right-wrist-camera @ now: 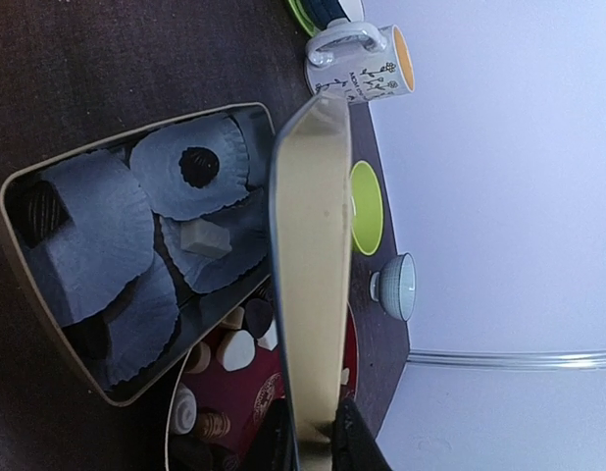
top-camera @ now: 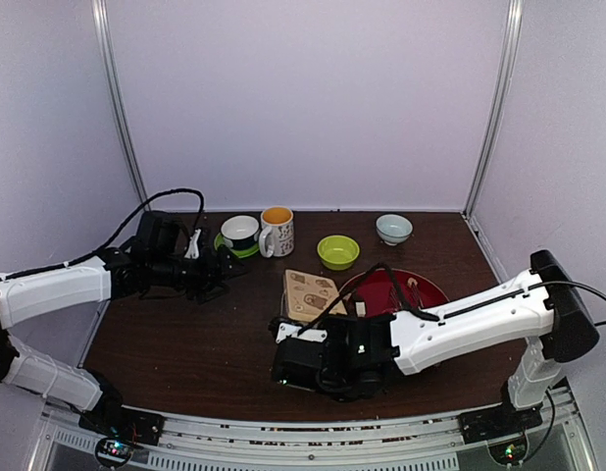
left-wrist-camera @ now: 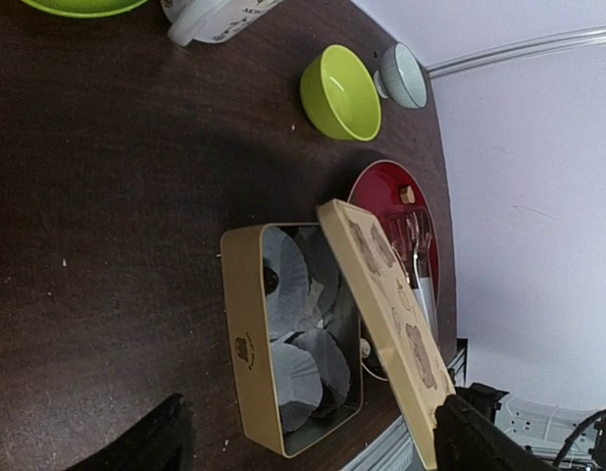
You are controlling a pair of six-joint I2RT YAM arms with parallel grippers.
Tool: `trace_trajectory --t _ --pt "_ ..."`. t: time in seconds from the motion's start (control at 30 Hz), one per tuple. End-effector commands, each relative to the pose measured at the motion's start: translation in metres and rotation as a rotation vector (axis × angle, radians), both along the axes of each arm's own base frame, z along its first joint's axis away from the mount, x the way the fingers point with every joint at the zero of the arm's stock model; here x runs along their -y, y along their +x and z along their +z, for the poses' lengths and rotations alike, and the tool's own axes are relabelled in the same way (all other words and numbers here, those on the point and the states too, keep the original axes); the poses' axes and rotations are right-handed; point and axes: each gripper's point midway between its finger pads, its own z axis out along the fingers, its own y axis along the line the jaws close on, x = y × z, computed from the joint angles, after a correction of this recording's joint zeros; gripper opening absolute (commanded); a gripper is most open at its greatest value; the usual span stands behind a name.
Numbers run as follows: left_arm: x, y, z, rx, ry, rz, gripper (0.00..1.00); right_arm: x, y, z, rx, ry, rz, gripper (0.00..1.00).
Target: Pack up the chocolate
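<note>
Close to the near edge of the surface [top-camera: 185,343], the tin [left-wrist-camera: 242,334] is seen with its lid [right-wrist-camera: 308,245] stood up, pinched by the right tool [right-wrist-camera: 313,437]. Only a few pieces of the chocolate [right-wrist-camera: 197,165] are seated in the white paper liners [right-wrist-camera: 97,235]: a dark round, a cream cube, another dark piece. Just beyond, on the red plate [left-wrist-camera: 377,196], more cream, tan and dark pieces are left, so packing is judged far from finished. Toward the far-left corner, the left tool [top-camera: 213,267] is held spread, nothing gripped.

Mid-frame row: cup [top-camera: 240,230] on green saucer [top-camera: 249,251], mug [top-camera: 277,232], lime bowl [top-camera: 338,251], pale bowl [top-camera: 393,229]; lower down, red plate [top-camera: 426,291] beside a tin [left-wrist-camera: 246,343], lid [left-wrist-camera: 381,304] raised.
</note>
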Motion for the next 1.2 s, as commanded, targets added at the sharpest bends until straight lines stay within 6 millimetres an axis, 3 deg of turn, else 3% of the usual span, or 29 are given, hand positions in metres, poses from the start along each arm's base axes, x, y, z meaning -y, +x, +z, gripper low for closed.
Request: trace_trajectory --t 0.0,0.4,0.5,0.63,0.9,1.17 --pt "0.007 0.0 -0.004 0.062 0.017 -0.065 0.87 -0.003 -0.001 0.009 0.08 0.034 -0.046 0.0" --pt "0.031 0.001 -0.037 0.013 0.0 -0.181 0.86 -0.02 -0.018 -0.041 0.038 -0.058 -0.021 0.03" --pt "0.033 0.0 -0.045 0.002 0.013 -0.195 0.86 -0.021 -0.023 -0.053 0.017 -0.078 -0.01 0.14" --pt "0.036 -0.001 -0.056 -0.017 0.027 -0.206 0.86 -0.025 -0.028 -0.058 -0.01 -0.069 0.01 0.19" --pt "0.039 0.001 -0.07 -0.038 0.053 -0.21 0.85 -0.03 -0.039 -0.069 -0.085 -0.065 0.063 0.44" --pt "0.041 0.003 -0.078 -0.045 0.078 -0.225 0.85 -0.039 -0.059 -0.061 -0.23 0.026 0.148 0.68"
